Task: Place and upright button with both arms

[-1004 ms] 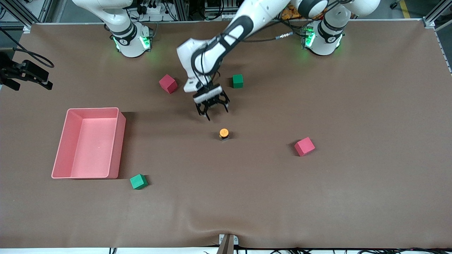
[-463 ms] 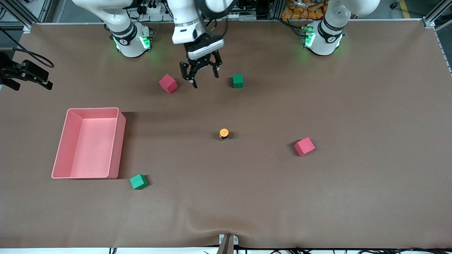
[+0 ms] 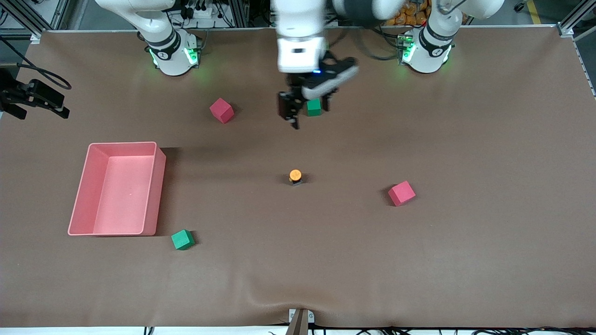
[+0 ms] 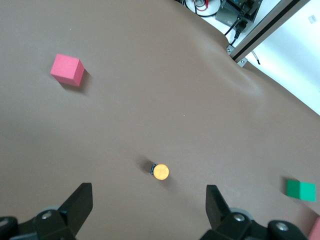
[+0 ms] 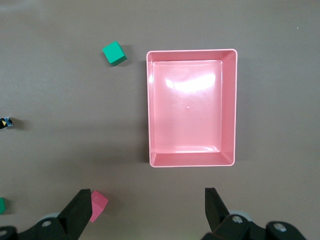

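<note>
Button: the button [image 3: 295, 176] stands on the bare table [image 3: 465, 256] near its middle, orange cap up, black body under it; from the left wrist view [image 4: 160, 172] the cap shows as a full round disc, which suggests it is upright.
Button's neighbours: well apart from everything; a pink cube [image 3: 401, 193] lies toward the left arm's end, a green cube [image 3: 182, 239] nearer the front camera toward the right arm's end.
Left gripper: the left gripper [image 3: 305, 109] hangs in the air over the green cube [image 3: 314, 107] close to the robots' bases, fingers [image 4: 80, 201] spread wide, holding nothing.
Right gripper: the right gripper [image 5: 147, 210] is at the far left edge of the front view; its wrist camera looks straight down on the pink tray [image 5: 229, 107], so it hovers high over that tray, fingers [image 5: 214, 205] wide apart and empty.
Other things: a second pink cube [image 3: 221, 110] sits farther from the front camera, between the right arm's base and the left gripper.
Done, as judged: the button appears placed and set upright; no gripper touches it.
Left, as judged: little or nothing on the button itself; both arms look clear of it, and what remains seems only to park them.
</note>
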### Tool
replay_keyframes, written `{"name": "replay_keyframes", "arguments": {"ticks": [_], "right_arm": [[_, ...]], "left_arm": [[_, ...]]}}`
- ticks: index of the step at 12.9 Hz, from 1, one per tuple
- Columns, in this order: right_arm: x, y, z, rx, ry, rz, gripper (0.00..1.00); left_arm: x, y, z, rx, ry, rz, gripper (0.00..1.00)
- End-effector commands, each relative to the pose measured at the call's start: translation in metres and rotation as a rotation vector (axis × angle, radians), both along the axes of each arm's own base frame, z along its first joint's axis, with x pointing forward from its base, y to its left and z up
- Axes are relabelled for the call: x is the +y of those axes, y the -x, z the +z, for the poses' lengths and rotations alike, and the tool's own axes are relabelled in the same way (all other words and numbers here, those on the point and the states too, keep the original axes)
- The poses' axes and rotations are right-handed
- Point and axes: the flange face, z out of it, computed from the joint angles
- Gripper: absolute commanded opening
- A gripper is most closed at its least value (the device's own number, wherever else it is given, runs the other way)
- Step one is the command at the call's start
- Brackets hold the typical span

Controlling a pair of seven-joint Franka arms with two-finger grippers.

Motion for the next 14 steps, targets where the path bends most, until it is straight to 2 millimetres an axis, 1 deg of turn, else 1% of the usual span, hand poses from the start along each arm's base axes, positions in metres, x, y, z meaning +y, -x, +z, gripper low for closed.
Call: {"name": "replay_keyframes", "arguments": {"ticks": [1,2,3,4,5,6,7,8,9,12,13,14], "right_arm": [[-0.001,0.001,0.003,0.000,-0.018,-0.011,1.00],[-0.002,0.001,0.003,0.000,-0.018,-0.013,1.00],[-0.002,0.001,0.003,0.000,-0.018,-0.013,1.00],[-0.002,0.001,0.003,0.000,-0.018,-0.013,1.00],[-0.001,0.002,0.004,0.000,-0.018,-0.011,1.00],[-0.002,0.001,0.003,0.002,-0.018,-0.013,1.00],[-0.001,0.001,0.003,0.000,-0.018,-0.013,1.00],[-0.001,0.001,0.002,0.003,-0.018,-0.011,1.00],[-0.001,0.001,0.002,0.003,-0.018,-0.011,1.00],[-0.001,0.001,0.002,0.003,-0.018,-0.011,1.00],[0.000,0.001,0.002,0.003,-0.018,-0.010,1.00],[0.000,0.001,0.002,0.003,-0.018,-0.010,1.00]], "left_arm": [[0.062,-0.015,0.028,0.063,-0.022,0.011,1.00],[0.087,-0.023,0.038,0.077,-0.055,-0.014,1.00],[0.120,-0.039,0.048,0.098,-0.073,-0.069,1.00],[0.152,-0.049,0.056,0.132,-0.094,-0.119,1.00],[0.183,-0.059,0.061,0.167,-0.119,-0.161,1.00],[0.223,-0.066,0.072,0.194,-0.125,-0.212,1.00],[0.259,-0.073,0.076,0.251,-0.093,-0.297,1.00],[0.305,-0.078,0.081,0.303,-0.058,-0.368,1.00],[0.342,-0.080,0.078,0.352,-0.043,-0.425,1.00],[0.433,-0.080,0.063,0.412,-0.054,-0.598,1.00],[0.458,-0.082,0.061,0.413,-0.054,-0.664,1.00],[0.476,-0.082,0.059,0.416,-0.052,-0.688,1.00]]}}
